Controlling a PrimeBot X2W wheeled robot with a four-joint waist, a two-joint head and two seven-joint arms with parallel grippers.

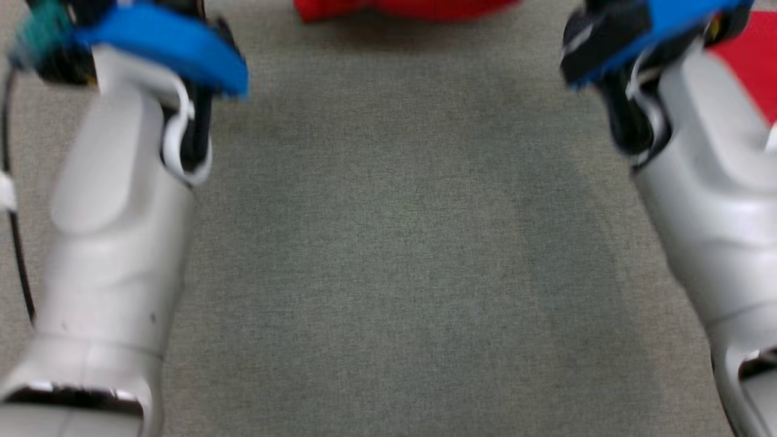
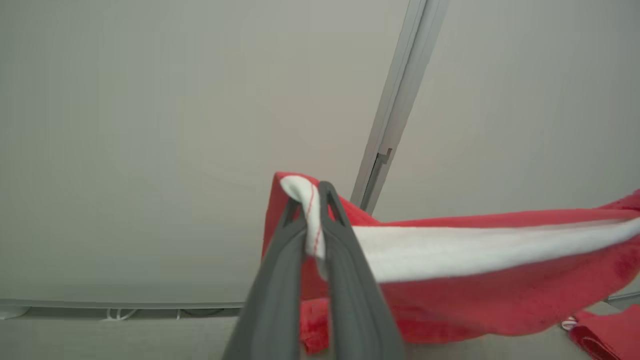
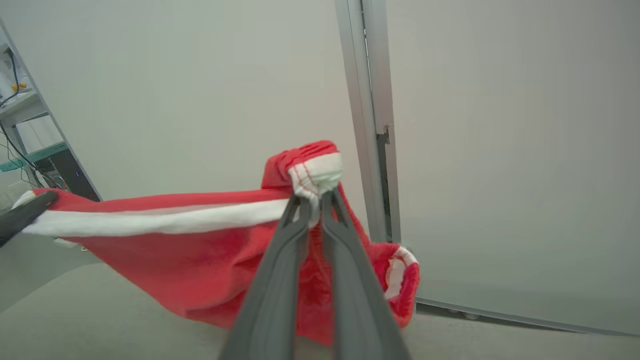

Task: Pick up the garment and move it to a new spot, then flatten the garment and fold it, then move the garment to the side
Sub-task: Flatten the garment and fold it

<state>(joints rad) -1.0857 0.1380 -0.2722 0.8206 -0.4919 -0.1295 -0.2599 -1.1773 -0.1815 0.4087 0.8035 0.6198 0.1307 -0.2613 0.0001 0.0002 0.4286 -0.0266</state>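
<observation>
The garment is red fleece with a white trimmed edge. It hangs stretched between my two grippers above the grey table. My left gripper is shut on one white-trimmed corner of it. My right gripper is shut on the other bunched corner, and the garment sags to the left of it, with a white-cuffed sleeve drooping behind. In the head view a strip of the garment shows at the top edge, between my two pale forearms. The left gripper's fingertip shows at the far left of the right wrist view.
The grey cloth-covered table spreads between my forearms. More red cloth lies at the table's right, also visible as red cloth in the left wrist view. A pale wall with a metal post stands behind the table. A shelf rack stands far left.
</observation>
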